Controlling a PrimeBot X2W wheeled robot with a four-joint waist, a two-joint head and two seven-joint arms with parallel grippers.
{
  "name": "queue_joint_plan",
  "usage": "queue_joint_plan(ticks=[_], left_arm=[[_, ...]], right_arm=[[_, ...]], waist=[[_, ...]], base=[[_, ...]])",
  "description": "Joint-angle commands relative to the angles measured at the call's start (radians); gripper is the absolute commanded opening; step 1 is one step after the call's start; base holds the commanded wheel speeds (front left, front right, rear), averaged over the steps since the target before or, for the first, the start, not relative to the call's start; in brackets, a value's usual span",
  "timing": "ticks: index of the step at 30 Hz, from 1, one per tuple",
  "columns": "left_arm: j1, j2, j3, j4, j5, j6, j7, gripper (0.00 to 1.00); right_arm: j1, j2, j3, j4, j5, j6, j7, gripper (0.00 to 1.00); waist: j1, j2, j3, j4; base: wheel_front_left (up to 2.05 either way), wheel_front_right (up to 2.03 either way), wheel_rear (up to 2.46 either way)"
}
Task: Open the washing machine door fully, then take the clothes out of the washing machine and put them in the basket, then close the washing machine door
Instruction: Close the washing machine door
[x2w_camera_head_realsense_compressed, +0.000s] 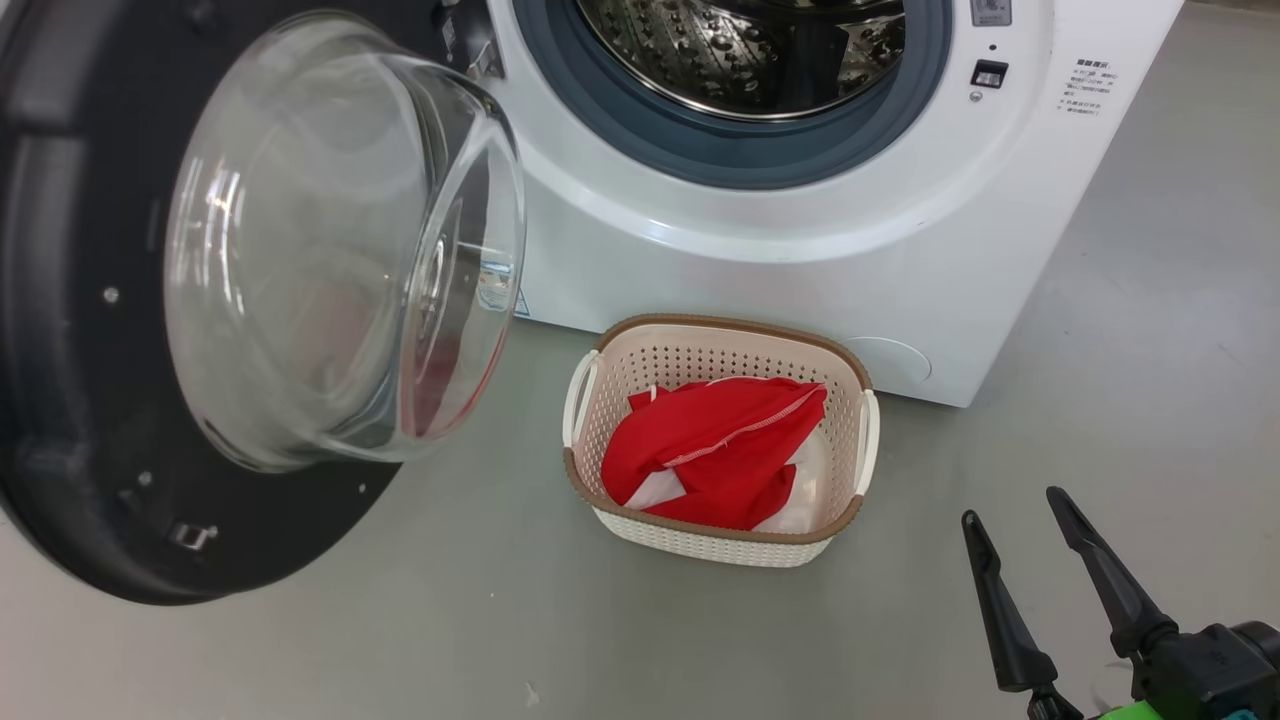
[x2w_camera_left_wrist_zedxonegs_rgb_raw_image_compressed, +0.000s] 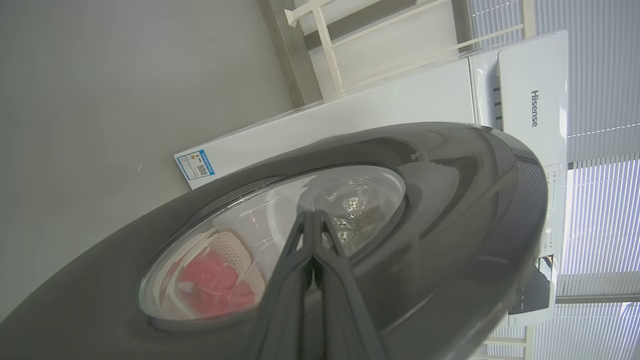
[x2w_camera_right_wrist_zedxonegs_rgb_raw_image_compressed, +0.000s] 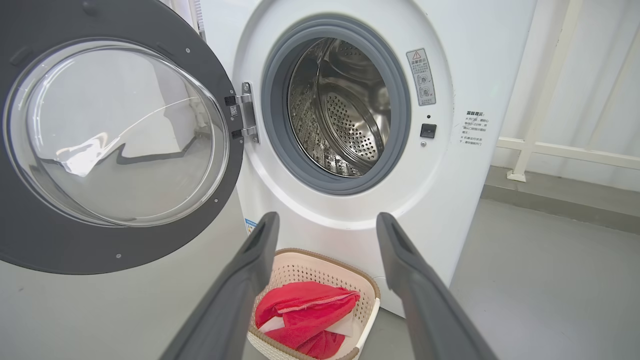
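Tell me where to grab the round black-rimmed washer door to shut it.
On the round black-rimmed glass door, grip the free rim opposite its metal hinge, coming from the outer face. It stands wide open, so that edge likely gives most leverage; the bulging glass offers no hold.

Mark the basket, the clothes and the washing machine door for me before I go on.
the basket (x2w_camera_head_realsense_compressed: 700, 548): head view, front wall below the brown rim.
the clothes (x2w_camera_head_realsense_compressed: 715, 445): head view, middle of the red fabric.
the washing machine door (x2w_camera_head_realsense_compressed: 50, 350): head view, black rim left of the glass.
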Motion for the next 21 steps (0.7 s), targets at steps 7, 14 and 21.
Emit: queue_joint_plan(ticks=[7,14,21], left_arm=[[0.085,0.000,0.047,-0.179,-0.046,0.043,0.040,0.00],[0.164,-0.043,0.065,-0.334,-0.073,0.076,0.057,0.00],[0.221,-0.099,0.065,-0.455,-0.095,0.101,0.067,0.00]], right_arm=[[-0.042,-0.014,0.028,-0.007,0.018,0.005,-0.025,1.00],[-0.050,-0.014,0.031,0.008,0.026,0.005,-0.040,1.00],[-0.060,-0.014,0.031,0.021,0.030,0.005,-0.049,1.00]], waist=[[0.0000,0.0000,-0.001,0.000],[0.0000,0.0000,0.007,-0.010],[0.0000,0.0000,0.011,-0.020]], base=[[0.00,0.00,0.00],[0.00,0.00,0.00],[0.00,0.00,0.00]])
